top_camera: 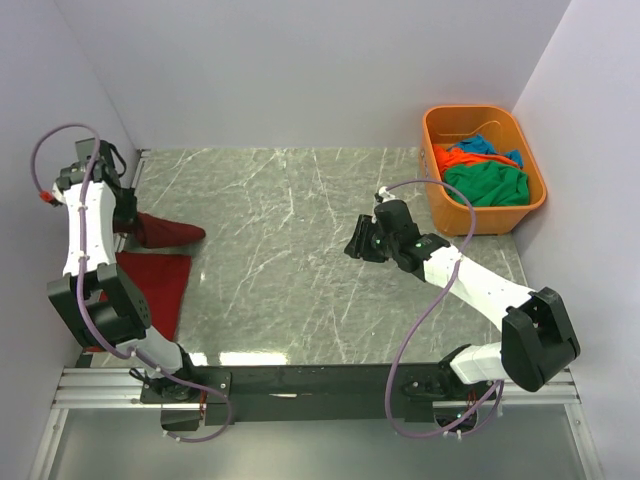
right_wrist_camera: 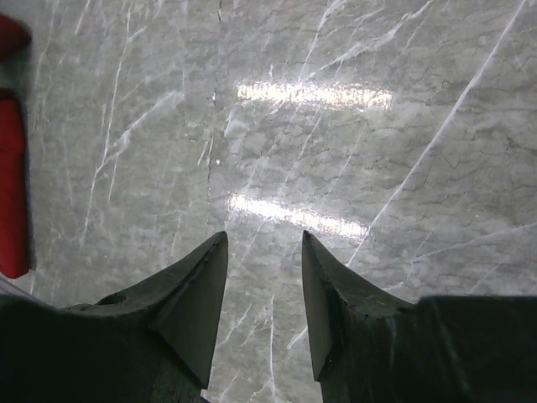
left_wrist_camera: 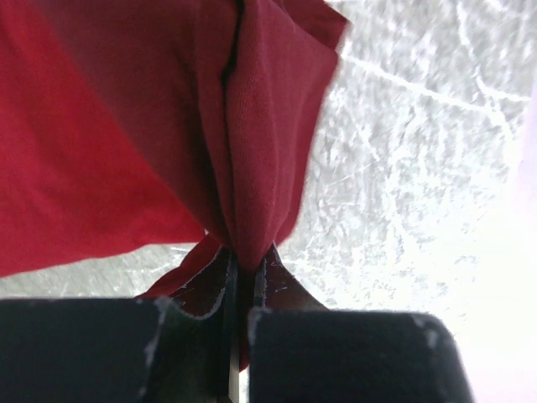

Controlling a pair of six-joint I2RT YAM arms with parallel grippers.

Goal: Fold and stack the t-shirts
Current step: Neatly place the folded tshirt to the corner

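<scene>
My left gripper (left_wrist_camera: 247,262) is shut on a bunched fold of the dark maroon t-shirt (left_wrist_camera: 260,126), which hangs from the jaws and trails onto the table (top_camera: 165,232) at the far left. Under and beside it lies the bright red t-shirt (top_camera: 150,285), flat on the table's left edge. It fills the left of the left wrist view (left_wrist_camera: 59,185). My right gripper (top_camera: 357,241) hovers over bare marble at mid-table. Its jaws (right_wrist_camera: 264,239) are open with nothing between them. Green (top_camera: 487,184), orange (top_camera: 457,157) and blue (top_camera: 485,146) t-shirts lie crumpled in the tub.
An orange plastic tub (top_camera: 440,205) stands at the back right corner against the wall. White walls close in the table on the left, back and right. A sliver of red cloth (right_wrist_camera: 12,201) shows at the left edge of the right wrist view.
</scene>
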